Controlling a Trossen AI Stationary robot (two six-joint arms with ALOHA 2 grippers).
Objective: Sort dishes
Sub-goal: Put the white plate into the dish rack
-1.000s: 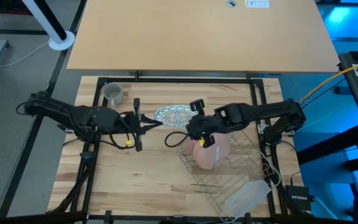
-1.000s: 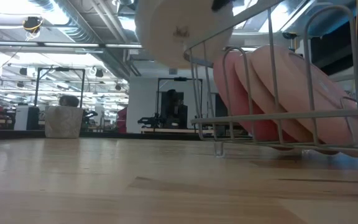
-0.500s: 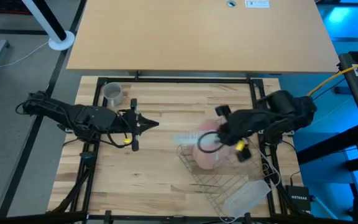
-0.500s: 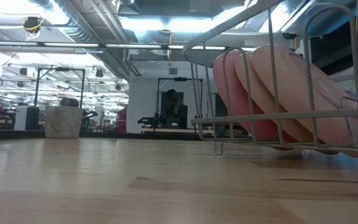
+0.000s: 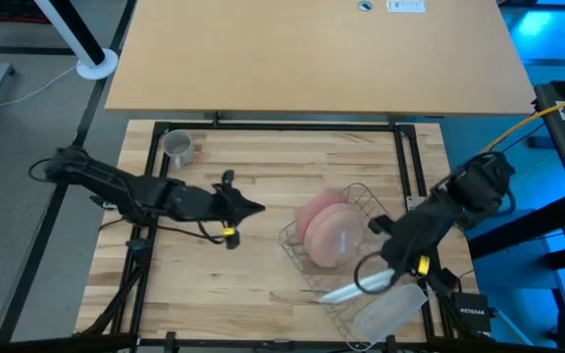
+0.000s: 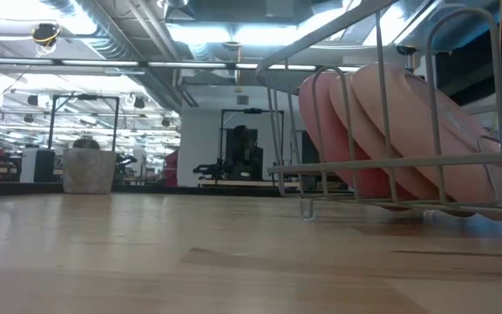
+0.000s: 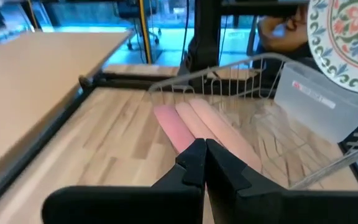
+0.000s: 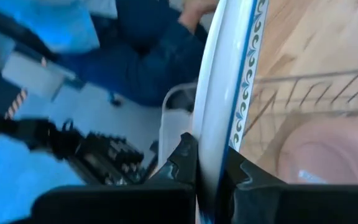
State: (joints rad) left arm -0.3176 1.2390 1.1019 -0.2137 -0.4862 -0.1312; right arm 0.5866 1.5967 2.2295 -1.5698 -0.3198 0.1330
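Note:
Three salmon-pink plates stand on edge, leaning in the wire rack; they also show in the low view and the left wrist view. My right gripper is shut on the blue-green patterned plate, over the rack's near end. The plate shows edge-on in the right wrist view and face-on in the left wrist view. The grey mug stands upright at the far left. My left gripper is shut and empty, left of the rack. My right gripper pinches the patterned plate's rim between its two fingers, one on the patterned face and one on the white underside. The plate stands on edge, reaching away from the fingers. Whether it touches the rack, I cannot tell.
A translucent plastic tray lies at the near right, inside the rack's near end; it also shows in the left wrist view. A person in dark clothes shows beyond the table. Bare wood lies between mug and rack.
My right gripper has swung from the table's middle toward the right and near edges, carrying the patterned plate, which has turned from lying flat to standing on edge over the rack's near end. My left gripper has moved a little toward the right and near edges.

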